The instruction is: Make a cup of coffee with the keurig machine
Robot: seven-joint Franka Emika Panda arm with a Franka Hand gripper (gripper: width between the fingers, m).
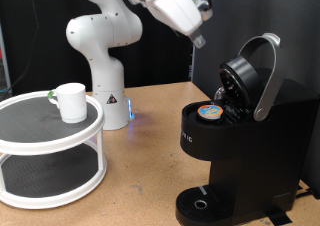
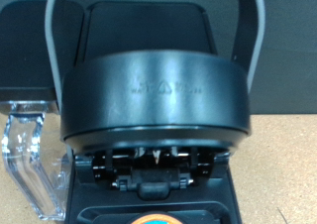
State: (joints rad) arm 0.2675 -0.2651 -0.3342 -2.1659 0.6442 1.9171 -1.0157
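The keurig machine [image 1: 235, 136] stands at the exterior view's right, black and boxy, with its lid [image 1: 240, 81] raised by the silver-grey handle [image 1: 268, 71]. A small pod with an orange-and-blue top [image 1: 210, 111] sits in the open chamber. The white cup [image 1: 70, 101] stands upright on the top tier of a round white stand [image 1: 50, 136] at the left. My gripper [image 1: 199, 34] hangs above the machine, a little left of the raised lid, touching nothing. In the wrist view the raised lid [image 2: 158, 95] fills the frame, the pod's top [image 2: 158, 219] shows at the edge, and no fingers show.
The white robot base [image 1: 100, 56] stands behind the stand on the wooden table [image 1: 150, 156]. A clear water tank [image 2: 25, 155] sits at the machine's side. The round drip base [image 1: 200, 204] is bare.
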